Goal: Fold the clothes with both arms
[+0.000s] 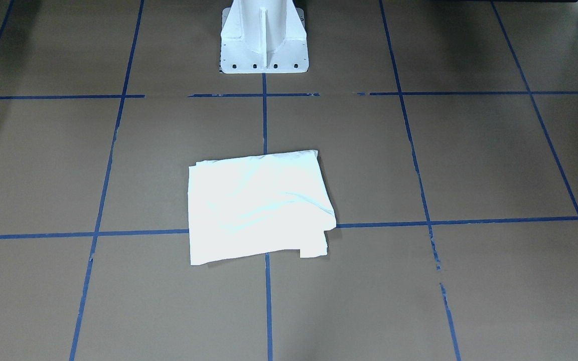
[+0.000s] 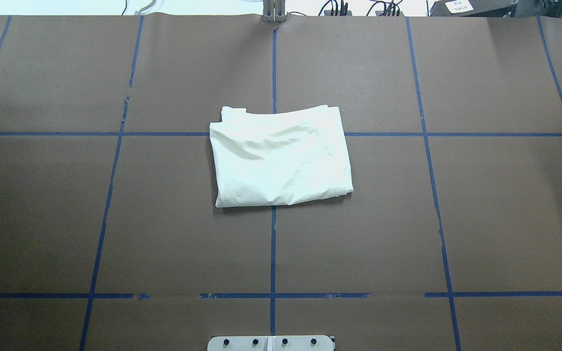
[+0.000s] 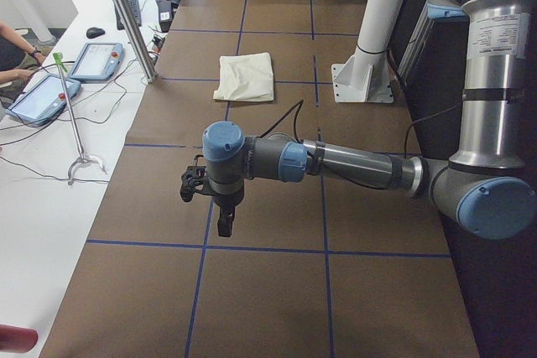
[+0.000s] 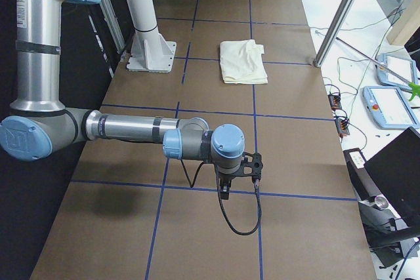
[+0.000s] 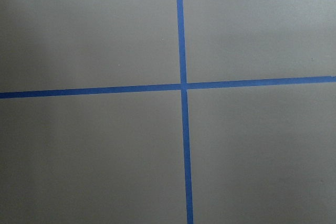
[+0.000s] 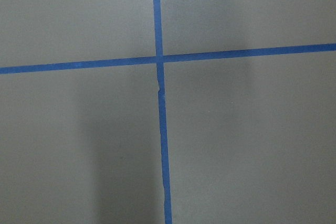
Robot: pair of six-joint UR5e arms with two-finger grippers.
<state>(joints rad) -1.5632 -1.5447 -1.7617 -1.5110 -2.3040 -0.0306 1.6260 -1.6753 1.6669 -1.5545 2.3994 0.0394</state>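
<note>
The cream T-shirt (image 2: 281, 156) lies folded into a rough rectangle at the middle of the table, plain side up, its print hidden. It also shows in the front view (image 1: 259, 208), the left side view (image 3: 245, 76) and the right side view (image 4: 242, 61). My left gripper (image 3: 225, 225) hangs over the table's left end, far from the shirt; it shows only in the left side view, so I cannot tell its state. My right gripper (image 4: 225, 192) hangs over the right end, seen only in the right side view; I cannot tell its state. Both wrist views show only bare table.
The brown table (image 2: 164, 234) carries a grid of blue tape lines (image 2: 272, 243). The white pedestal (image 1: 264, 40) stands at the robot's side behind the shirt. Beyond the far edge are teach pendants (image 3: 96, 60), cables and a metal post (image 3: 126, 14).
</note>
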